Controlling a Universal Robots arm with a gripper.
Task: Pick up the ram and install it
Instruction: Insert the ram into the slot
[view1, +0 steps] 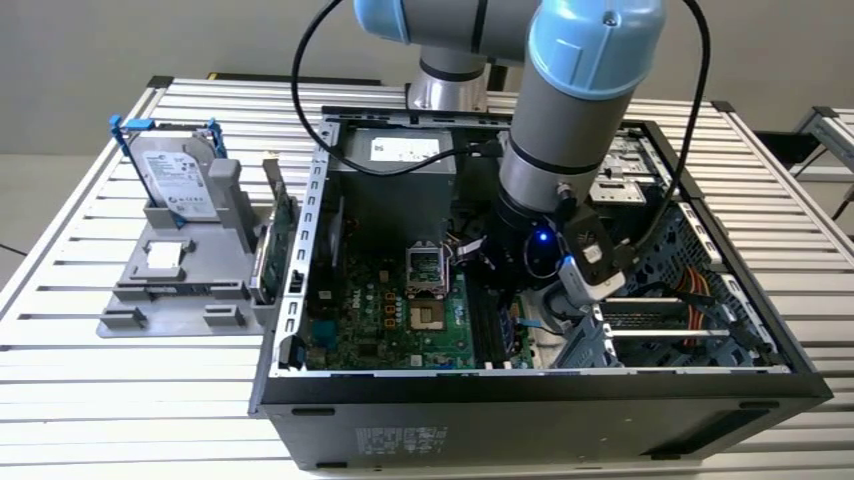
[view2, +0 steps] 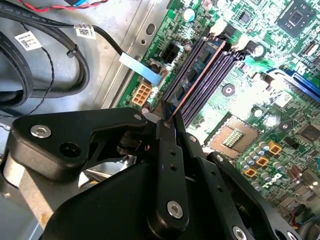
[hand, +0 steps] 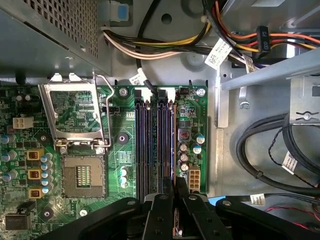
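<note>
The ram (view2: 201, 66) is a thin dark blue stick standing on edge along the memory slots (hand: 150, 145) of the green motherboard (view1: 387, 320). In the first wrist view the ram (hand: 173, 142) is seen edge-on at the slot nearest the board's edge. My gripper (view2: 169, 116) has its black fingers closed on one end of the stick. My gripper (hand: 175, 184) sits directly over that slot row. In the exterior view my gripper (view1: 515, 305) reaches down inside the open computer case (view1: 534, 420). I cannot tell whether the stick is fully seated.
An open processor socket (hand: 82, 175) lies beside the slots. Black cables (hand: 270, 150) and a metal drive cage (view1: 667, 320) crowd the other side. Outside the case, a grey holder (view1: 174, 290) carries a silver hard drive (view1: 174, 175) and a green card (view1: 278, 245).
</note>
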